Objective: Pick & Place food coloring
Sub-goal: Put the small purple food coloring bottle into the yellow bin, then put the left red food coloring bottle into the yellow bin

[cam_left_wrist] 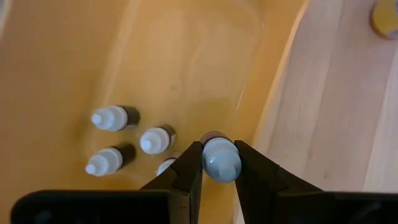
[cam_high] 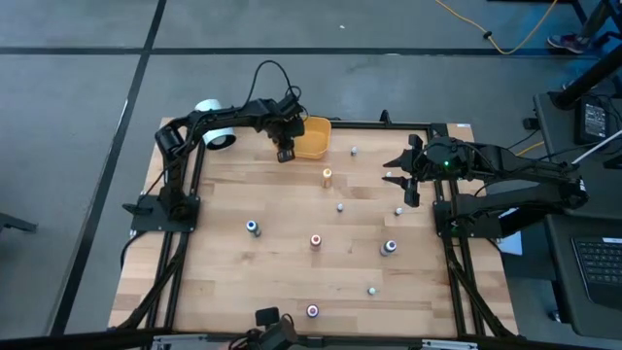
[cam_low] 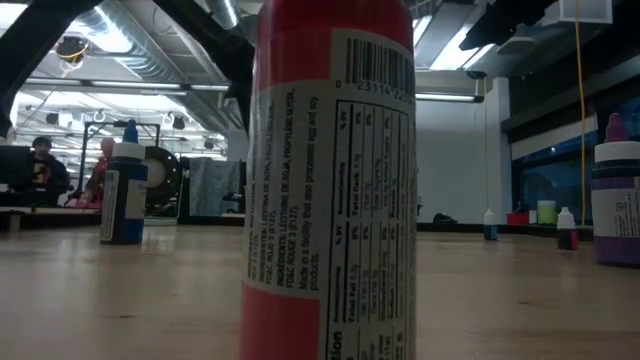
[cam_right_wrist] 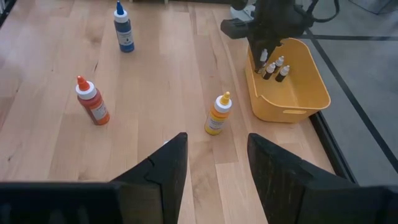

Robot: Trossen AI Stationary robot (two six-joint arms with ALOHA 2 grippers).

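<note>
My left gripper (cam_left_wrist: 220,171) reaches down into the yellow bin (cam_high: 313,141) at the table's far edge, shut on a tiny white-capped food coloring bottle (cam_left_wrist: 221,160). Three more tiny bottles lie on the bin floor (cam_left_wrist: 115,117), (cam_left_wrist: 155,139), (cam_left_wrist: 106,160); a further one is half hidden behind a finger. The right wrist view shows the same gripper (cam_right_wrist: 266,55) above the bottles in the bin (cam_right_wrist: 289,81). My right gripper (cam_right_wrist: 214,165) waits open, raised at the table's right side, nothing between its fingers. My left gripper pinches the tiny bottle between its two fingertips (cam_left_wrist: 189,163), at or just under its white cap (cam_left_wrist: 221,168). The fingers come from above, pointing steeply down. The bottle stands upright, cap up, by the bin's wall; whether its bottom touches the floor I cannot tell.
Larger squeeze bottles stand scattered on the wooden table: a yellow one (cam_right_wrist: 217,115), an orange-red one (cam_right_wrist: 92,101), a blue one (cam_right_wrist: 124,28), a red one right at the low camera (cam_low: 330,180). A white cylinder (cam_high: 212,126) lies left of the bin.
</note>
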